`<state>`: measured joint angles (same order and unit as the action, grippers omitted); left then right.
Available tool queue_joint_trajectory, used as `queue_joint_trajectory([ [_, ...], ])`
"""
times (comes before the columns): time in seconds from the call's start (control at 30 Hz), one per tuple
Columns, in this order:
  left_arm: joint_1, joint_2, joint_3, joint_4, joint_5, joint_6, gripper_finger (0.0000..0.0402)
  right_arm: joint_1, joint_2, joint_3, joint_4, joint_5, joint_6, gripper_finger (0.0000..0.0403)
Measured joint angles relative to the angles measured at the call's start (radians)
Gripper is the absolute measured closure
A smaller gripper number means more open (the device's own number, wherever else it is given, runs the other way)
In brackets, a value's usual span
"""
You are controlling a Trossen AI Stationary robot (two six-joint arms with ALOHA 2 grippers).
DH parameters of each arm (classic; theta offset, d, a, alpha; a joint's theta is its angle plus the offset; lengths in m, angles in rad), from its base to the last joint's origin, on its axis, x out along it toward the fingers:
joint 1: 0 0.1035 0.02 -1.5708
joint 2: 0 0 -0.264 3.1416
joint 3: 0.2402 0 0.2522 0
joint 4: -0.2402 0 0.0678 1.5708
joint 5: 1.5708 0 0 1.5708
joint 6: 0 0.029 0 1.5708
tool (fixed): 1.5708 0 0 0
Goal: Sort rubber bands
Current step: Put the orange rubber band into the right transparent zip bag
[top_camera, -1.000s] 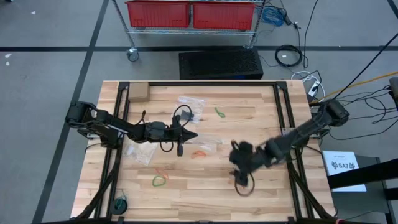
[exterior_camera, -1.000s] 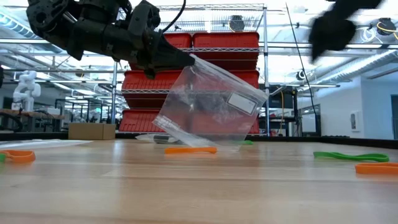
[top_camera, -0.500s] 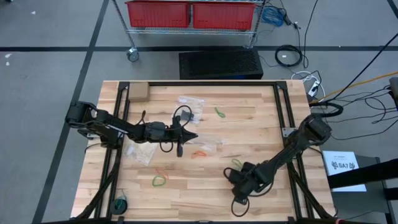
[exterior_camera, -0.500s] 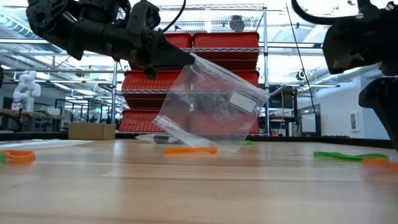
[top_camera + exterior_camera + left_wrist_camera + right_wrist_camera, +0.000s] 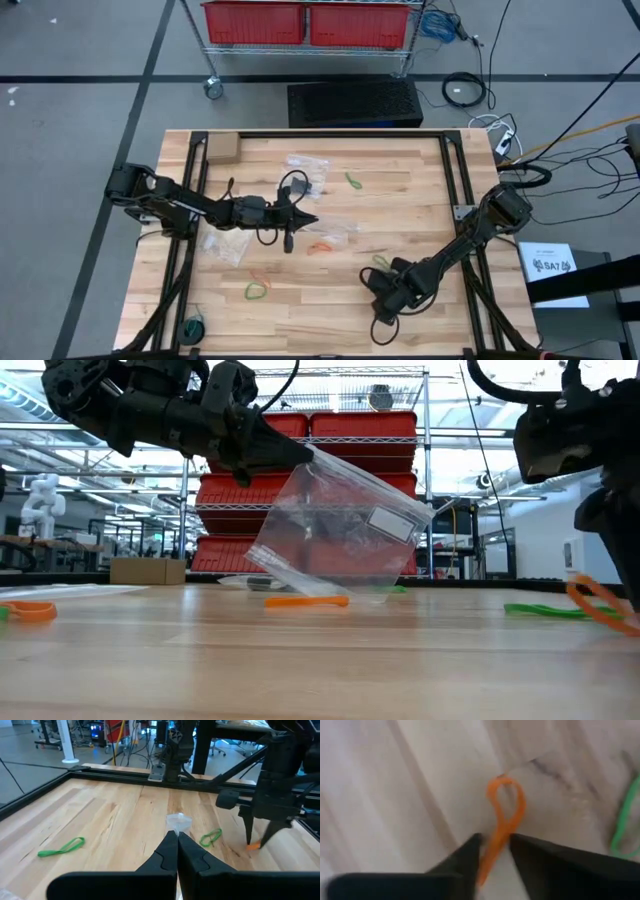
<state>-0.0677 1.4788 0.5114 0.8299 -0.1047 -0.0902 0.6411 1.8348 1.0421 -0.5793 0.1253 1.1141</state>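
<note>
Two hands are busy over the bench [image 5: 420, 190]. Right hand [image 5: 495, 840] is low near the front of the bench, fingers narrowed onto an orange rubber band [image 5: 506, 807] — the loop juts out past the fingertips, a green band [image 5: 625, 820] just beside it. Left hand [image 5: 312, 218] hovers at mid-bench, fingers pinched shut on a corner of a clear zip bag [image 5: 340, 530] that hangs tilted above the wood. Other bands lie scattered — another green one [image 5: 353, 181] toward the far edge, an orange one [image 5: 306, 600] under the bag.
</note>
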Motion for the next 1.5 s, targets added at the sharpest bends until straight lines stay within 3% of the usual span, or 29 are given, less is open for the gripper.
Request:
queue_joint_trajectory([
  [0.07,0.000,0.000,0.000,0.000,0.002,0.000,0.0402,0.000,0.001,-0.001,0.001,0.035,-0.007,0.0377],
  [0.1,0.000,0.000,0.000,0.000,0.003,0.000,0.0402,0.001,0.001,-0.001,0.004,0.050,-0.017,0.0387],
  [0.27,0.000,0.000,0.000,0.000,0.003,-0.002,0.0402,-0.008,-0.012,0.017,-0.024,0.087,-0.074,0.0400],
  [0.43,-0.001,0.000,0.000,-0.001,0.004,-0.009,0.0402,-0.062,-0.100,0.069,-0.090,0.308,-0.209,0.0402],
  [0.73,-0.006,0.000,0.000,0.001,-0.001,-0.009,0.0402,-0.176,-0.304,0.131,-0.052,0.538,-0.593,0.0403],
  [0.9,-0.006,0.000,0.000,0.007,-0.001,-0.008,0.0402,-0.248,-0.327,0.138,0.049,0.556,-0.793,0.0403],
  [1.03,-0.006,0.000,0.000,0.008,0.004,-0.008,0.0402,-0.298,-0.293,0.138,0.094,0.508,-0.880,0.0403],
  [1.5,-0.006,0.000,0.000,0.008,0.022,-0.008,0.0402,-0.308,-0.267,0.138,0.082,0.547,-0.896,0.0403],
])
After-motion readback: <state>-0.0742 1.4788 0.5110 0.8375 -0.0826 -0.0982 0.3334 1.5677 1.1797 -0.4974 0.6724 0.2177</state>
